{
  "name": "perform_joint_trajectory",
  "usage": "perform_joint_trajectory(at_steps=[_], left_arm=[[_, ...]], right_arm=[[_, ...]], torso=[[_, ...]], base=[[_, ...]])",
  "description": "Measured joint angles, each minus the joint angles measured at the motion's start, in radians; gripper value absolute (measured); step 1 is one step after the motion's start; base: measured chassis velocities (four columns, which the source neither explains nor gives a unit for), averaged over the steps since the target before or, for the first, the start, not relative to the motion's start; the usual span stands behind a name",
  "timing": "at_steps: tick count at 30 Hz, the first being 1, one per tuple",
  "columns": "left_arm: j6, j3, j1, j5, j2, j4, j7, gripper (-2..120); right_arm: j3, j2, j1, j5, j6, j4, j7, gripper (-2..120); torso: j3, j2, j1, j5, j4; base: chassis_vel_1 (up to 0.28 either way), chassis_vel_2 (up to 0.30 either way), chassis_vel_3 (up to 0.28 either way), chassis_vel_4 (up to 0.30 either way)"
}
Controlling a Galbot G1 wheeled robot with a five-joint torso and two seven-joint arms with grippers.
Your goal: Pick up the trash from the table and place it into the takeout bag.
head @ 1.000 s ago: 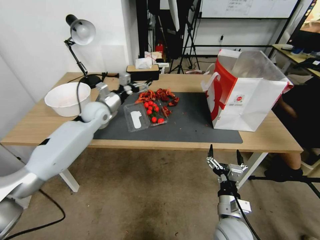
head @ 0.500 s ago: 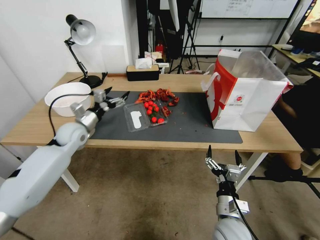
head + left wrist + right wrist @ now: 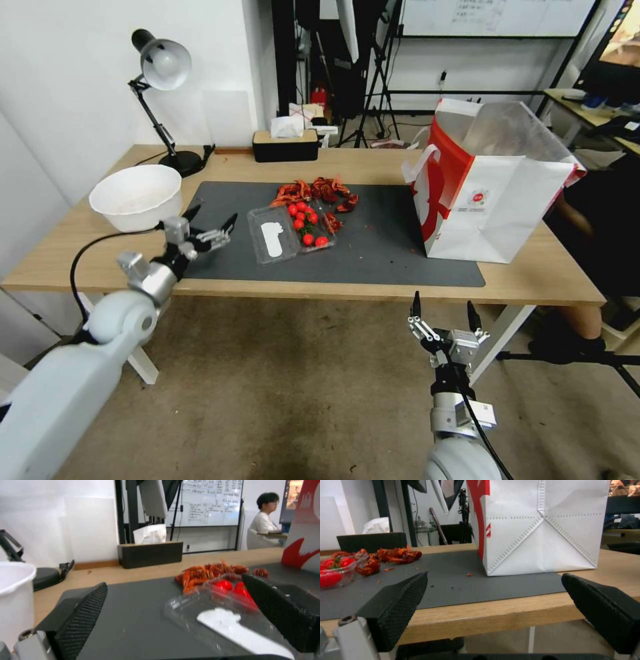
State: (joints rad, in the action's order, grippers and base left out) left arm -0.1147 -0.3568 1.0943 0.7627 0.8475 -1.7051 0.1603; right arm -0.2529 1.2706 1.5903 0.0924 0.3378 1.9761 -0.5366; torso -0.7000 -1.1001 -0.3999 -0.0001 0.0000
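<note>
The trash lies on the table's (image 3: 373, 167) dark mat (image 3: 393, 250): a heap of red crayfish shells (image 3: 317, 191) (image 3: 206, 572) and an open clear plastic box of cherry tomatoes (image 3: 291, 232) (image 3: 216, 615); a white paper bowl (image 3: 135, 197) is on the bare wood at the left. The takeout bag (image 3: 490, 193) (image 3: 540, 530) stands open at the mat's right end. My left gripper (image 3: 213, 217) (image 3: 173, 583) hovers open over the mat's near left corner, left of the clear box and holding nothing. Below the table's front edge my right gripper (image 3: 441, 307) (image 3: 493, 576) is open and empty, pointing at the bag's base.
A black tissue box (image 3: 285, 145) (image 3: 150, 553) sits at the table's back edge, and a desk lamp (image 3: 160, 67) stands at the back left. Tripods and another desk stand behind the table. Bare mat lies between the clear box and the bag.
My left arm has drawn back from the crayfish shells toward the mat's near left corner, fingers open throughout. The right gripper has sunk slightly. The trash has not moved.
</note>
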Motion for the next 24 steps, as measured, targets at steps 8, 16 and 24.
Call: perform_joint_trajectory(at_steps=[8, 16, 24], left_arm=[[-0.031, -0.106, 0.112, -0.096, 0.067, -0.052, -0.012, 100], [-0.067, -0.192, 0.207, -0.161, 0.128, -0.086, -0.027, 100], [-0.121, -0.271, 0.320, -0.207, 0.181, -0.088, -0.028, 100]], right_arm=[[0.001, 0.001, 0.001, -0.001, 0.003, -0.002, 0.000, 100], [-0.001, -0.002, 0.002, -0.001, 0.007, -0.007, 0.001, 100], [0.001, -0.002, -0.004, 0.000, 0.007, -0.014, 0.001, 100]], torso=[[0.000, 0.000, 0.000, 0.0001, 0.0000], [0.000, 0.000, 0.000, 0.0001, -0.0001], [0.000, 0.000, 0.000, 0.0000, 0.0001]], base=[[0.000, 0.000, 0.000, 0.000], [0.000, 0.000, 0.000, 0.000], [0.000, 0.000, 0.000, 0.000]])
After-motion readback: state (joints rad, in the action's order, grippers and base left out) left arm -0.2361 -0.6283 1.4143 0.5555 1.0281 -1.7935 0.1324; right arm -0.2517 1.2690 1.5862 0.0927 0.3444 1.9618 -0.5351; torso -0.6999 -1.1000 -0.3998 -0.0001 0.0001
